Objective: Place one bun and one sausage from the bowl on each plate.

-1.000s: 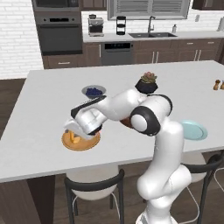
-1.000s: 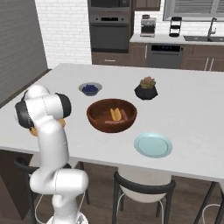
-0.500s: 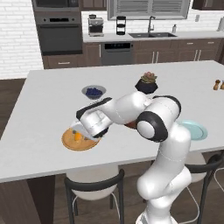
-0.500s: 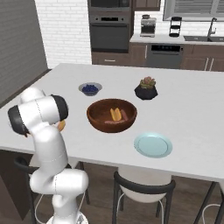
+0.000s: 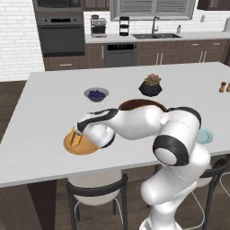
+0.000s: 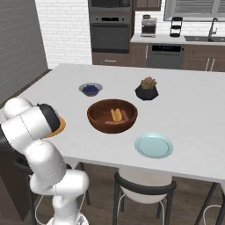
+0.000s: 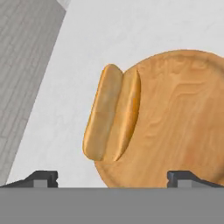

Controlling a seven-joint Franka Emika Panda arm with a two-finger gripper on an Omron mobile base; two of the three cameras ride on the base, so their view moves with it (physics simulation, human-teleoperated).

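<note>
- No text, label, brand, number or sign can be read anywhere in these views.
</note>
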